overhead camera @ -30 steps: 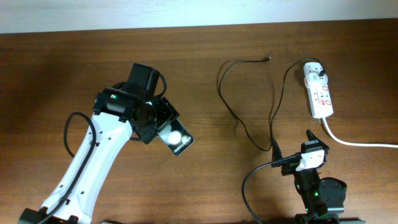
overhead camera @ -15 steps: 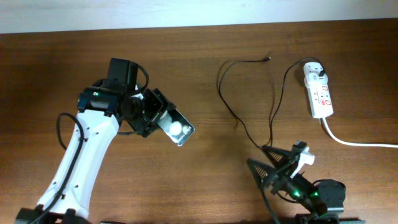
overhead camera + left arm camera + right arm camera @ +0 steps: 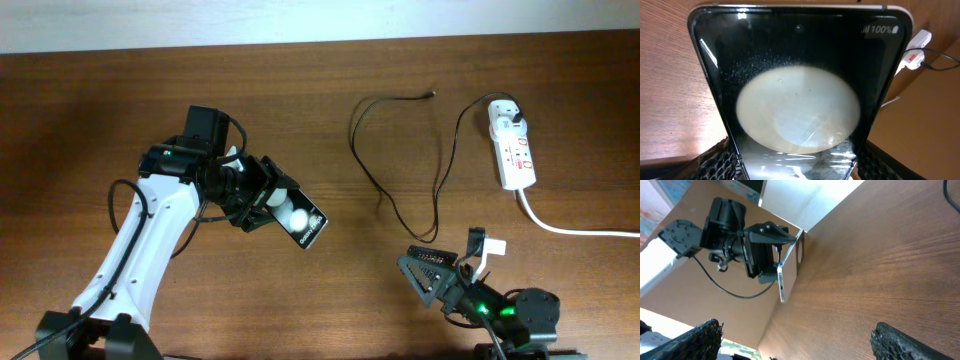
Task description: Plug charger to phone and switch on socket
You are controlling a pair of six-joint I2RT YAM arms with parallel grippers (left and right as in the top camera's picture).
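Observation:
My left gripper (image 3: pixel 268 203) is shut on the phone (image 3: pixel 306 225), a black slab with white round patches, and holds it tilted above the table left of centre. The phone fills the left wrist view (image 3: pixel 800 100), with the fingers (image 3: pixel 797 167) on both of its sides. The right wrist view shows the phone edge-on (image 3: pixel 785 277). The charger's thin black cable (image 3: pixel 372 175) loops on the table, its tip (image 3: pixel 431 94) free at the back and its white plug head (image 3: pixel 508 118) in the socket (image 3: pixel 516 158). My right gripper (image 3: pixel 430 268) is open, empty and well above the table, pointing left (image 3: pixel 800 340).
The socket's thick white cord (image 3: pixel 580 230) runs off the right edge. The cable loop lies between the two arms. The socket's end shows at the right edge of the left wrist view (image 3: pixel 915 47). The table's far edge meets a pale wall.
My left arm has carried the phone a little to the right. My right gripper has swung from pointing away to pointing left towards the phone, with its fingers apart.

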